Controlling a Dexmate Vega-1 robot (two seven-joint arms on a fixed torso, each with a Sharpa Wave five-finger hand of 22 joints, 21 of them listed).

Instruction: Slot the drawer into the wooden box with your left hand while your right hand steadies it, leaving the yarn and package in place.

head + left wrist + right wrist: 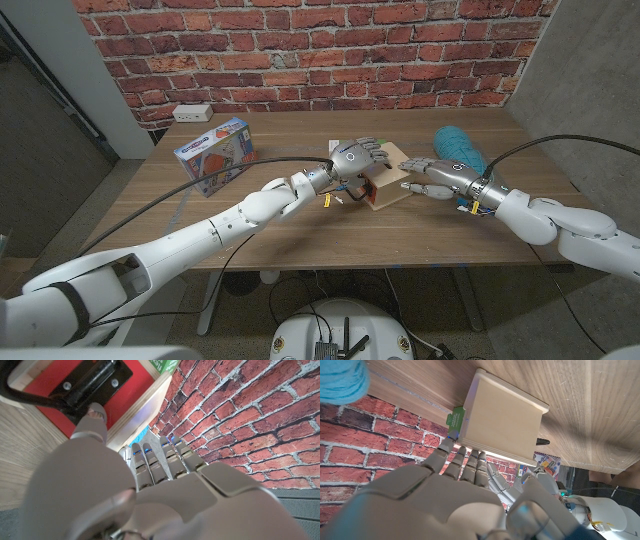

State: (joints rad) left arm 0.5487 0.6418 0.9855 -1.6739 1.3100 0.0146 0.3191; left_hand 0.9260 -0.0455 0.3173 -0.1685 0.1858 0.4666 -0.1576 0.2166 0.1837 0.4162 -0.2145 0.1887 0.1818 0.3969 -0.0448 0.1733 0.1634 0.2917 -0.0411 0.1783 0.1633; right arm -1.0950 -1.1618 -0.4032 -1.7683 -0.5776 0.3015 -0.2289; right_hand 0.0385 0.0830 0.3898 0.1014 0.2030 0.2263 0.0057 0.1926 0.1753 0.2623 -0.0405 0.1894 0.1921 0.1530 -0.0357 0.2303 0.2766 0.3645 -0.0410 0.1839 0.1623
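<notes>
The pale wooden box [393,190] stands near the table's middle, right of centre. Its red drawer front [131,396] with a black handle [85,382] sits inside the box's wooden frame [145,414]. My left hand [358,157] lies over the box's left end with fingers stretched across the top and the thumb [92,422] on the red front beside the handle. My right hand [432,186] reaches in from the right, and its fingertips [462,457] touch the box's side [502,415]. The teal yarn [458,148] lies behind the right hand. The colourful package [212,152] lies at the back left.
A brick wall [320,50] closes the far side of the table, with a white outlet box [192,112] at its foot on the left. A small green label [455,417] sticks out by the box. Bare wood [300,235] spreads in front of the box.
</notes>
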